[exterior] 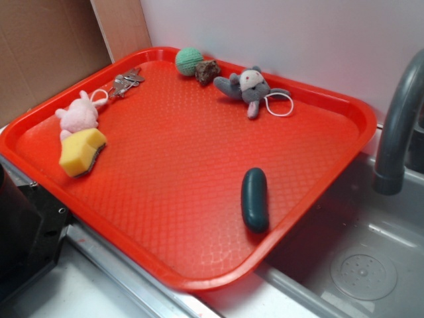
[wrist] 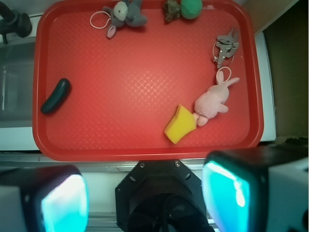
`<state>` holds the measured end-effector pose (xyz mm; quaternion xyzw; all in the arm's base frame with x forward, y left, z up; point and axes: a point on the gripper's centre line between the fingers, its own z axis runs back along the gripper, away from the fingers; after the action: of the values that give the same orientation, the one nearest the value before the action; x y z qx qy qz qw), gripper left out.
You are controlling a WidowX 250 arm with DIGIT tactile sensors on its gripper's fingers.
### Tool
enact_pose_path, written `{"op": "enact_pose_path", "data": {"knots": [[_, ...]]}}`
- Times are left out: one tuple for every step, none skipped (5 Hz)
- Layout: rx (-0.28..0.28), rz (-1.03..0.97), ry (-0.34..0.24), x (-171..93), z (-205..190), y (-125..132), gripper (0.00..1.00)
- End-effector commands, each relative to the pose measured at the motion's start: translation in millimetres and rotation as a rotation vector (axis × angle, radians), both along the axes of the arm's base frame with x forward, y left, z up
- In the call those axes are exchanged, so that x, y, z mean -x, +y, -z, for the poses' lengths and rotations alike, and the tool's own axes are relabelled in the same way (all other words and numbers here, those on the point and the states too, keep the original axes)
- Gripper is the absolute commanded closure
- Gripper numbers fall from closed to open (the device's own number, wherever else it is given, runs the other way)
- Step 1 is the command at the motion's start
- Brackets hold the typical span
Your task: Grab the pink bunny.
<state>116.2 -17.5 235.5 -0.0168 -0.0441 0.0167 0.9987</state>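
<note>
The pink bunny (exterior: 78, 117) (wrist: 213, 100) lies on the red tray (exterior: 199, 172) (wrist: 120, 130) near its left edge in the exterior view, its white loop cord toward the keys. A yellow sponge (exterior: 82, 152) (wrist: 180, 124) touches its lower end. In the wrist view my gripper (wrist: 145, 200) is open, high above and back from the tray's near rim, its two cyan pads (wrist: 65, 203) wide apart with nothing between them. The gripper is outside the exterior view.
Also on the tray: a grey plush animal (exterior: 250, 87) (wrist: 124, 14) with a loop cord, a green ball (exterior: 189, 61) (wrist: 191, 8), a small brown lump (exterior: 207, 71) (wrist: 171, 10), keys (exterior: 125, 81) (wrist: 225, 47) and a dark green oblong (exterior: 255, 199) (wrist: 56, 95). A sink with a grey tap (exterior: 396, 126) lies to the right.
</note>
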Motion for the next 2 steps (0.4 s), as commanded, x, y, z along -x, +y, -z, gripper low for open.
{"op": "enact_pose_path", "data": {"knots": [[0.000,0.000,0.000,0,0,0,0.00],[0.046,-0.112,0.042,-6,27,34,0.00]]}}
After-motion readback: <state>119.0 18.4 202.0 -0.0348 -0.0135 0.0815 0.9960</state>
